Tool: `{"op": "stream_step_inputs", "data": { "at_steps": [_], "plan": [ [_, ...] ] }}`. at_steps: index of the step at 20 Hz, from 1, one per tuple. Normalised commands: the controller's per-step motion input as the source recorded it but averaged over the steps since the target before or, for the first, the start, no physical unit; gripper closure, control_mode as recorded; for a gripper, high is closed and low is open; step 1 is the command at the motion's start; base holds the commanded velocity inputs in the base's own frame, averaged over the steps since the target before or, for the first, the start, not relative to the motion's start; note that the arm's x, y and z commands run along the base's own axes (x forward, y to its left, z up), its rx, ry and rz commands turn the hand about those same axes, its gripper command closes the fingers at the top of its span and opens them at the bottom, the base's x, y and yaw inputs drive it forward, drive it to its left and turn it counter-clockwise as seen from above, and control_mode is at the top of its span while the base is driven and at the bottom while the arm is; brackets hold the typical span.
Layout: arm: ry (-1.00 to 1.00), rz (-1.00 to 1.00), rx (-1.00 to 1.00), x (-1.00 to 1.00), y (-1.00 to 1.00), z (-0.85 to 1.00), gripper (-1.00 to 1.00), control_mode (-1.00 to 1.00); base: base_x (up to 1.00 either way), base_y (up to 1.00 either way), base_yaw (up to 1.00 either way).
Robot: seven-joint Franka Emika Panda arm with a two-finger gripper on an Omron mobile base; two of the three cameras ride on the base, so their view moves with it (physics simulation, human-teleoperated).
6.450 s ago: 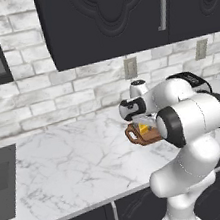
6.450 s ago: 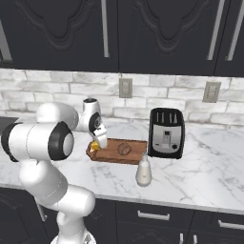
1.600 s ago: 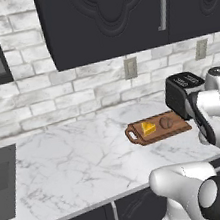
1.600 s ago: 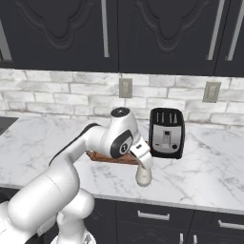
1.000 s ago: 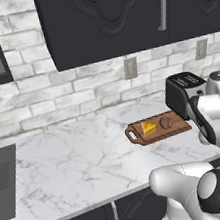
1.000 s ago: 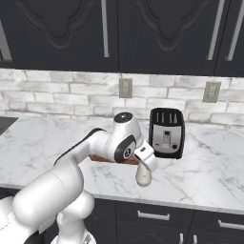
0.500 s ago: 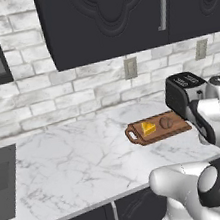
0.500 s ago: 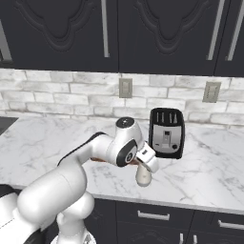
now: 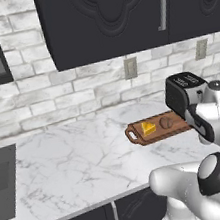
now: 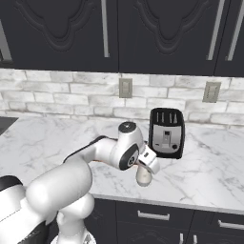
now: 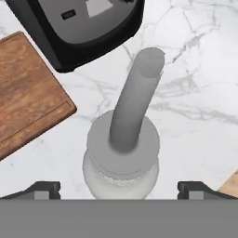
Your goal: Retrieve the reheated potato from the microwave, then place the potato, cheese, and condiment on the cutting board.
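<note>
Counter (image 9: 65, 165) holds toaster (image 10: 166, 132), then cutting board (image 9: 158, 129) w/ cheese (image 9: 148, 128) & potato (image 9: 166, 122) on it. Step: condiment. Bottle (image 11: 122, 160) stands off board, near toaster. Gripper (image 11: 119, 190) wide open, empty, straddling bottle. Next: lower, close on body.

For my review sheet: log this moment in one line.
tool open above condiment bottle | potato, cheese on cutting board | condiment on counter

The reddish board (image 9: 158, 130) is lying flat beside the toaster (image 9: 183, 93), carrying the yellow cheese wedge (image 9: 148, 128) and brown potato (image 9: 166, 122); the pale condiment bottle (image 11: 122, 160) is standing upright near the toaster.
</note>
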Motion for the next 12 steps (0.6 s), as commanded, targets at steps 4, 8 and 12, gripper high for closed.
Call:
{"op": "stream_step_inputs", "data": {
  "at_steps": [4,8,12],
  "plan": [
    [0.0,0.06,0.0,0.03,0.0,-0.23,1.0,-1.0,0.0,0.0,0.0],
    [0.0,0.06,0.0,0.0,-0.03,-0.17,1.0,-1.0,0.0,0.0,0.0],
    [-0.01,0.05,0.0,0.0,-0.03,-0.06,1.0,-1.0,0.0,0.0,0.0]
  ]
}}
